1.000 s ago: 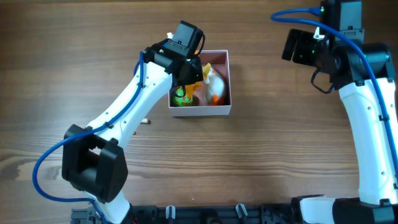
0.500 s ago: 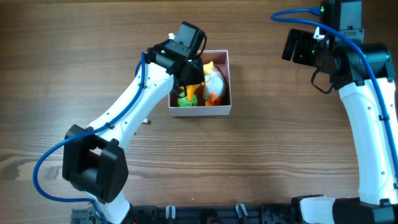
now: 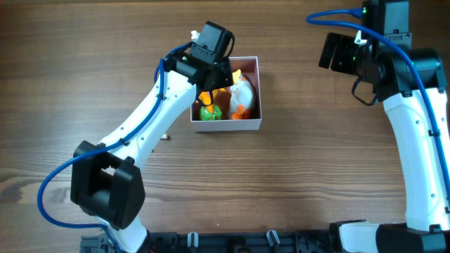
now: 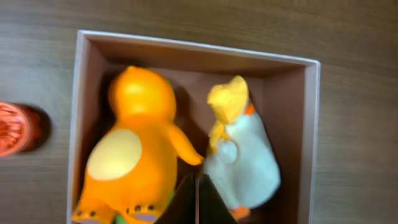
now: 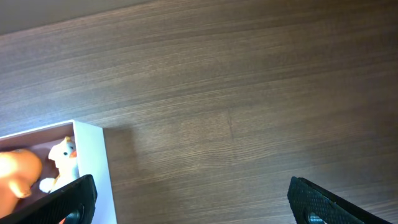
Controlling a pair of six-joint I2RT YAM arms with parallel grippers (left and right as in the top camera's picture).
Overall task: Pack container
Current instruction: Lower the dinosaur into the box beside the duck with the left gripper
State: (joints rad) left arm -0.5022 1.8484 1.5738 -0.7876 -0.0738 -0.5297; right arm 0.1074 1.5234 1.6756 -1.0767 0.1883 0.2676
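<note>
1. Nearer the robot than the container [image 3: 226, 126], the left arm [image 3: 144, 130] leaves its black base joint and slants away in one long white reach. A blue cable [image 3: 49, 184] loops beside it.
2. Beyond that, the container lies on the wooden table [image 3: 302, 186] with its open side up. It is square, so it has no long axis. Its thin white walls run with the wood grain and across it.
3. Inside the container, an orange figure [image 4: 134, 158] with a pale belly lies close along the left wall, head toward the far wall. A white bird toy [image 4: 245, 158] with a yellow head lies to its right, and the figure's arm touches it. A green toy [image 3: 207, 113] sits in the near left corner, partly under the orange figure.
4. Above the container's near left part, the left gripper [image 4: 196, 198] points down at a slant. Its dark fingers are pressed together with nothing between them, over the seam where the two larger toys meet. Whether the tips touch either toy cannot be told.
5. Just outside the container's left wall, a little apart from it, sits a red-orange ribbed round thing [image 4: 13, 128], seen only from the left wrist.
6. Well to the right of the container and farther back, the right arm [image 3: 422, 140] stands with its white forearm upright and its wrist bent toward the container. The right gripper [image 5: 191, 190] hangs over bare wood with its fingers spread wide, holding nothing.
</note>
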